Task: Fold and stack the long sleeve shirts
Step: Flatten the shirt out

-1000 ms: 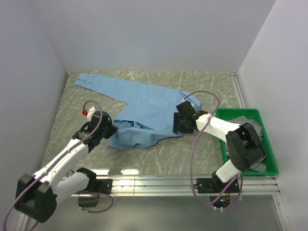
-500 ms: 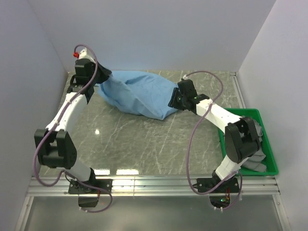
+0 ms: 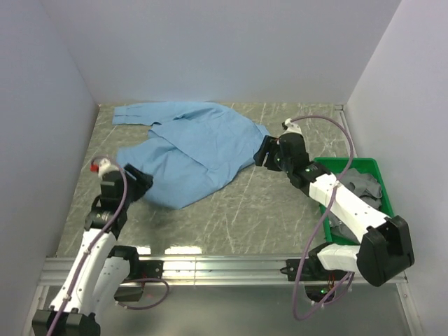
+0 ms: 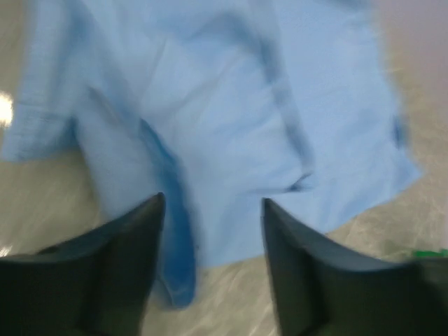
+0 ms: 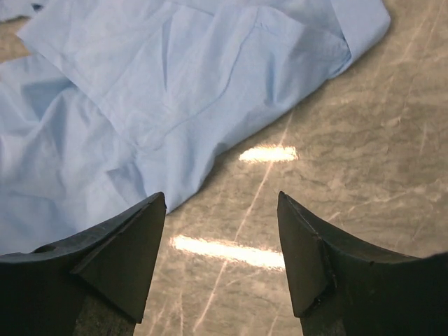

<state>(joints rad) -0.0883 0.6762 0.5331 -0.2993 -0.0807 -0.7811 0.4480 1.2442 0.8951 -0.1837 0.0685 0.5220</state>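
Observation:
A light blue long sleeve shirt point(image 3: 196, 150) lies spread on the marble table, with one sleeve point(image 3: 136, 113) reaching to the back left. My left gripper point(image 3: 142, 185) is at the shirt's near left edge, open, with the hem point(image 4: 175, 266) lying just ahead of its fingers point(image 4: 133, 238). My right gripper point(image 3: 266, 151) hovers at the shirt's right edge, open over bare table, and the cloth point(image 5: 175, 84) lies just beyond its fingertips point(image 5: 308, 238). Nothing is held by either gripper point(image 4: 213, 210) point(image 5: 222, 203).
A green tray point(image 3: 350, 163) at the right edge holds crumpled grey cloth point(image 3: 362, 186). White walls close in the table at the left, back and right. A metal rail point(image 3: 224, 264) runs along the near edge.
The shirt, bunched and held up at the back by the left gripper half a second ago, now lies spread flat. The left gripper has let go and opened. The left arm has drawn back toward the near left.

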